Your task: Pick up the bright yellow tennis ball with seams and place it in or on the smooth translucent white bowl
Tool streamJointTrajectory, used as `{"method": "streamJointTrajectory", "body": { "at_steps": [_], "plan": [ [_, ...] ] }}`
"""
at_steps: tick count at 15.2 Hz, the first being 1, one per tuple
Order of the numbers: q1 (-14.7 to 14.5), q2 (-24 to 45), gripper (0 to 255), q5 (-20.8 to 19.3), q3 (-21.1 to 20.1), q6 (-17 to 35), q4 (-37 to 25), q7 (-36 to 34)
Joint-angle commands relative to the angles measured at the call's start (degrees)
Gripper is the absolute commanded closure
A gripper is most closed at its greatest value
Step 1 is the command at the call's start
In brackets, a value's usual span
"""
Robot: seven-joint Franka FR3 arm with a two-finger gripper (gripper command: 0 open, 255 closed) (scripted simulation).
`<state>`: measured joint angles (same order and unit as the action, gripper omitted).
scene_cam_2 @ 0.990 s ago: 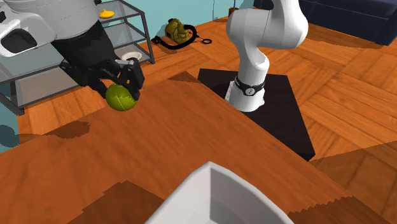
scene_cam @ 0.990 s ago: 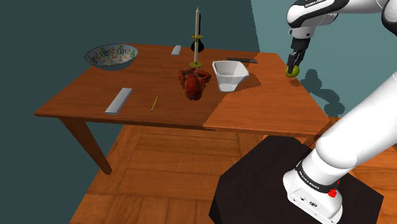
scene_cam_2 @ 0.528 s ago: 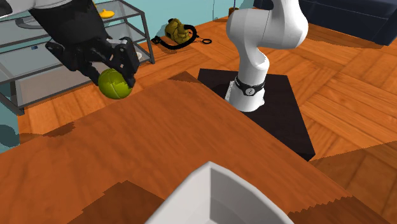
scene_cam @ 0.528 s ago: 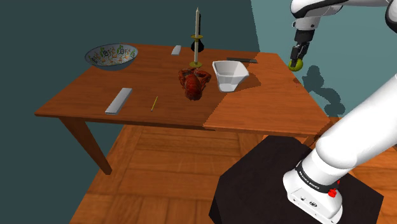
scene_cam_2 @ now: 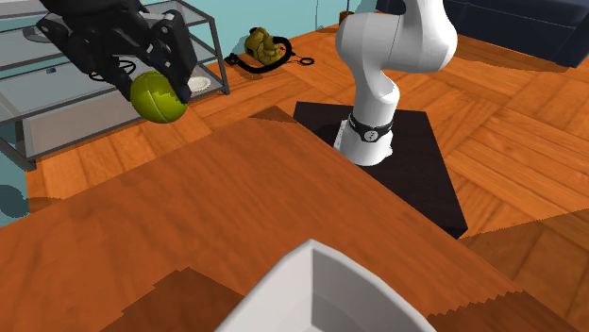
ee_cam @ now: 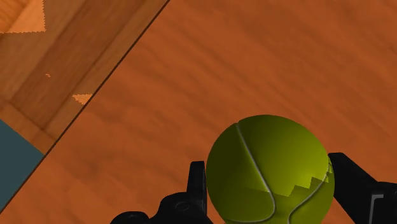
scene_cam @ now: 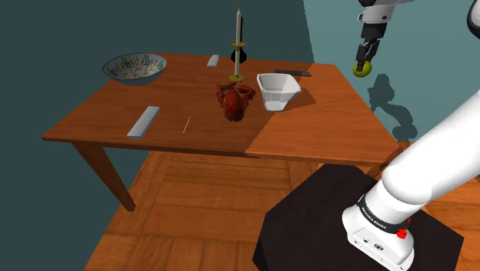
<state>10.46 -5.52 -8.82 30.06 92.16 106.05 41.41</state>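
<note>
A yellow-green tennis ball (scene_cam: 360, 69) with pale seams hangs in the air above the table's far right corner, clasped by my black gripper (scene_cam: 361, 66). In the second exterior view the ball (scene_cam_2: 157, 97) sits between the fingers (scene_cam_2: 174, 47) well above the wooden top. The wrist view has the ball (ee_cam: 270, 170) held between both fingers (ee_cam: 196, 186), with the tabletop far below. The white bowl (scene_cam: 278, 90) stands on the table to the shoulder view's left of the gripper; its rim (scene_cam_2: 311, 273) fills the near foreground of the second exterior view.
On the wooden table (scene_cam: 177, 115) lie a red-brown lobster-like object (scene_cam: 235, 100), a candlestick (scene_cam: 238, 46), a patterned bowl (scene_cam: 135, 68), flat grey bars (scene_cam: 144, 121) and a thin stick (scene_cam: 185, 125). A glass shelf unit (scene_cam_2: 57, 85) stands behind the gripper. The arm's base (scene_cam_2: 373, 132) sits on a black stand.
The gripper has risen steadily with the ball held in it, climbing higher above the table's far right corner. Nothing else has moved.
</note>
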Motion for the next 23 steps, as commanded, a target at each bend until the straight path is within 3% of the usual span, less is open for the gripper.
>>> {"method": "streamJointTrajectory", "body": {
  "at_steps": [1,13,23],
  "plan": [
    [-0.06,-0.1,255,-0.02,-0.09,-1.44,-1.33,0.07],
    [-6.54,5.3,255,4.92,-7.15,-4.62,-8.1,-12.5],
    [-11.43,16.01,255,10.02,-12.0,-8.71,-21.89,-22.06]
  ]
}}
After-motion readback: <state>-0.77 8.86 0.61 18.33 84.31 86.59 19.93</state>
